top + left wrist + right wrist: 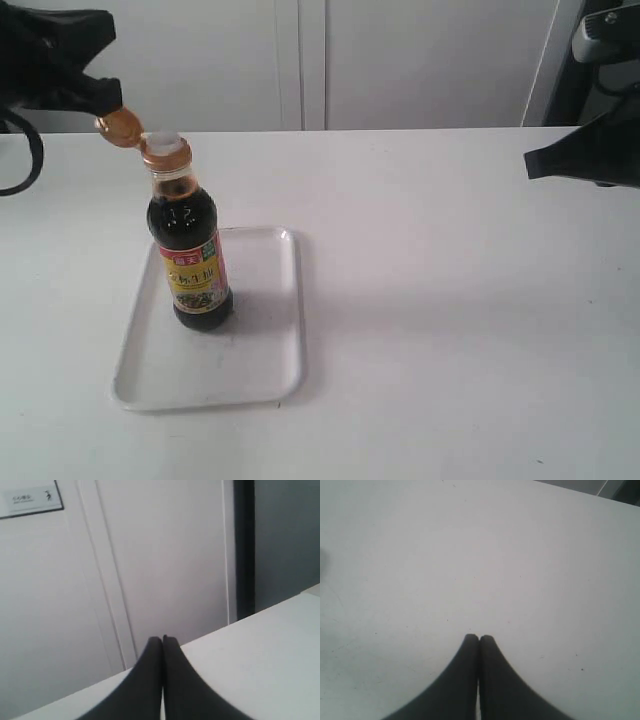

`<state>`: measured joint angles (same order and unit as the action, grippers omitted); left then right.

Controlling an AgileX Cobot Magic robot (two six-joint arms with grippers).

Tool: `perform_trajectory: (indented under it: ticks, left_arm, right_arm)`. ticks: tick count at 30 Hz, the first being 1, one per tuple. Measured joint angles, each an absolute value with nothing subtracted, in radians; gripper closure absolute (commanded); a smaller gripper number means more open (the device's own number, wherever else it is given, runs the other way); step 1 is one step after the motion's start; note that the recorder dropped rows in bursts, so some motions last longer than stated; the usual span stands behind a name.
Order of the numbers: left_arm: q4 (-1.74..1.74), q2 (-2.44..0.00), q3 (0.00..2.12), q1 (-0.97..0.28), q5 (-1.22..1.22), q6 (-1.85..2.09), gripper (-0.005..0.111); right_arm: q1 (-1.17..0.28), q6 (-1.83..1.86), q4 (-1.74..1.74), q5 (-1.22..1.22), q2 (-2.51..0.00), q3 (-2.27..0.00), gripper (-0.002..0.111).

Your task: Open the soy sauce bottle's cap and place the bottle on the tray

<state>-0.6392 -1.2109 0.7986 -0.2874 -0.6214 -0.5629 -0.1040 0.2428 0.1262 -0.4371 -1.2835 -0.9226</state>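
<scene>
Though specked, white table (420,555), panelled wall (400,60).

A plain white table (450,330) fills the foreground, evenly lit, with faint dark specks on its surface. Behind it stands a white panelled wall (420,60) split by narrow vertical seams (301,60). The left wrist view shows a small sign (30,499) on that wall, a dark vertical strip (244,545) and a grey panel (287,535) beside it
</scene>
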Motion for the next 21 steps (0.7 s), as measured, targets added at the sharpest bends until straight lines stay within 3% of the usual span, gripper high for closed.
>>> perform_trajectory:
  ticks: [12,18,21]
  left_arm:
    - [-0.584,-1.207,0.987,-0.287,0.187,-0.576,0.107]
    - [-0.552,-1.205,1.136,-0.287,0.718,-0.31,0.107]
    - [-0.345,-1.205,1.179,-0.287,0.899,-0.149,0.107]
  right_arm:
    - [-0.104,0.28,0.128,-0.454,-1.283,-0.923,0.108]
    - [-0.104,0.284,0.074,-0.476,-1.283,-0.923,0.108]
    - [-0.104,0.284,0.072,-0.489,-1.283,-0.923,0.108]
